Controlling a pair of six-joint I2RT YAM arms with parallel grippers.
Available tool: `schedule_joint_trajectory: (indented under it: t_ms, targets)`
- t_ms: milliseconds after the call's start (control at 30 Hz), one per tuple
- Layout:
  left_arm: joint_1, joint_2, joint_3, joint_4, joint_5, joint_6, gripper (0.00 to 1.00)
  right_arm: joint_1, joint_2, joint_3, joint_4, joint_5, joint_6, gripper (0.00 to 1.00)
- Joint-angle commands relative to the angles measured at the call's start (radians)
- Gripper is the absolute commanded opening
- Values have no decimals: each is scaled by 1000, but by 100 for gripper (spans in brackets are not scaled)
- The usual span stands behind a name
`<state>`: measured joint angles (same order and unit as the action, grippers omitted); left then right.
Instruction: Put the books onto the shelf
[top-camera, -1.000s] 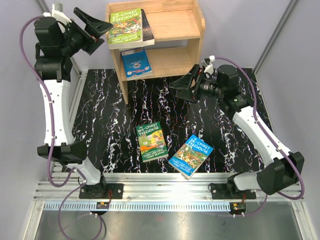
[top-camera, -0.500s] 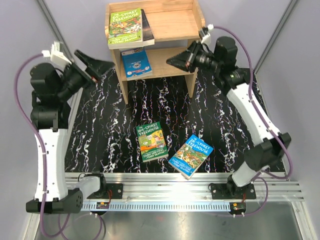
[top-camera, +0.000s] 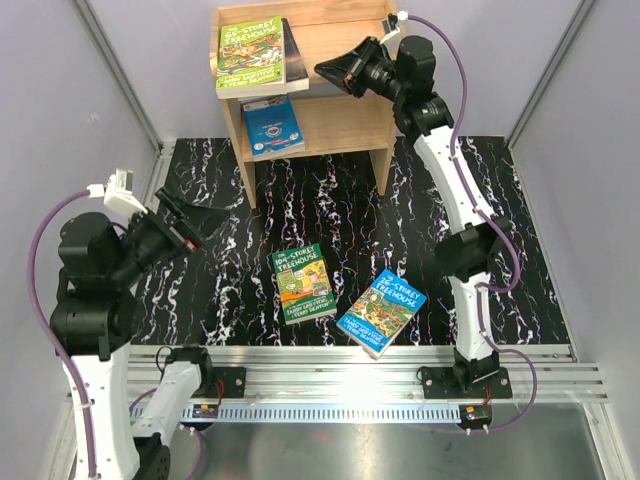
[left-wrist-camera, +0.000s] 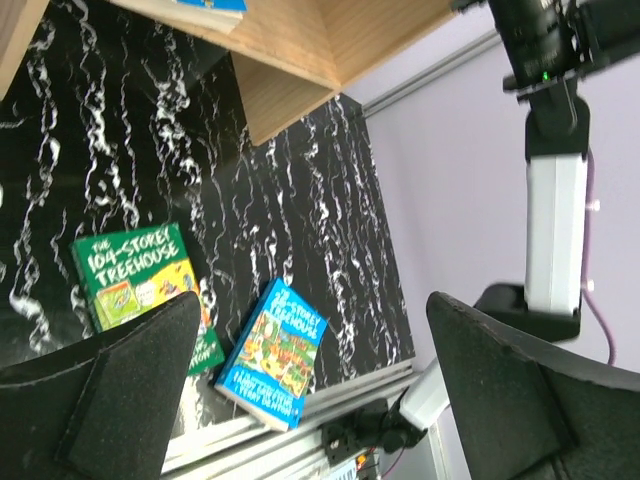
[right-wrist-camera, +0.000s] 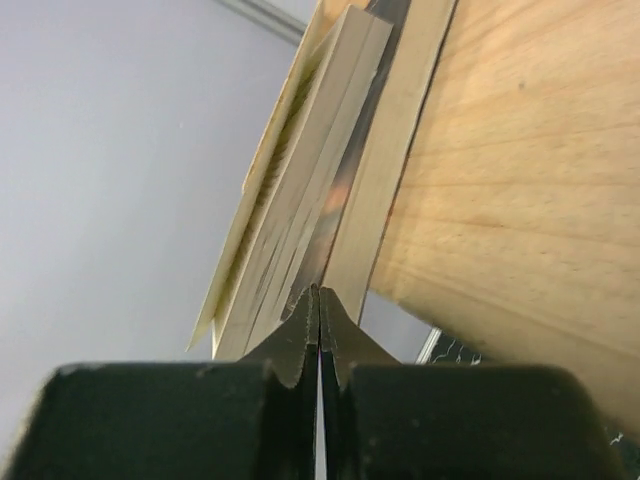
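The shelf (top-camera: 340, 125) at the far edge of the surface (top-camera: 350, 210) holds three: a green Treehouse (top-camera: 250, 57) over a dark book (top-camera: 293, 52) on top, a blue book (top-camera: 272, 127) below; the 104-Storey Treehouse (top-camera: 303, 283) and 26-Storey Treehouse (top-camera: 381, 312) lie near the near edge, unshelved. The right end effector (right-wrist-camera: 318, 300) is pressed shut on nothing beside that top pair; the left end effector (left-wrist-camera: 312, 305) gapes wide, empty. The dark book is mostly covered.

A green paperback (top-camera: 303, 283) and a blue-green paperback (top-camera: 381, 312) lie on the black marbled desk (top-camera: 330, 200); three more books (top-camera: 250, 57) sit on the light-wood shelf (top-camera: 340, 125).
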<state>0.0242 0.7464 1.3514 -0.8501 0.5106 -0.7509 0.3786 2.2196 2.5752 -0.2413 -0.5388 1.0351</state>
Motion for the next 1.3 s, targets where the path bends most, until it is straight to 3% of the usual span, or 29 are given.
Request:
schedule_joint_trajectory:
  t_ms: [0,467,833,933,1033,1067,1100,1233,1267]
  targets:
    - [-3,-15,31,-119,-23,53,99,-1,-3,25,51,97,22,0]
    - [-3,-36,97,-273,-17,102,99,143,69,45,37,224,0,0]
    - [-3,-53,143,-366,-18,139,99,148,85,74,31,267,5,0]
    - [-3,-55,149,-382,-23,150,99,143,42,42,7,270,-36,4]
    - [-4,-58,140,-386,-26,151,99,134,-29,-21,-16,281,-88,21]
    - [-4,-59,137,-386,-27,151,99,126,-47,-44,-45,284,-105,29]
    - [-4,-62,131,-383,-30,148,99,122,-64,-52,-62,296,-121,48]
    - [-3,-73,97,-371,-20,144,99,103,-179,-93,-147,318,-216,80]
    - [-3,-74,80,-360,-15,137,99,102,-204,-113,-165,327,-236,83]
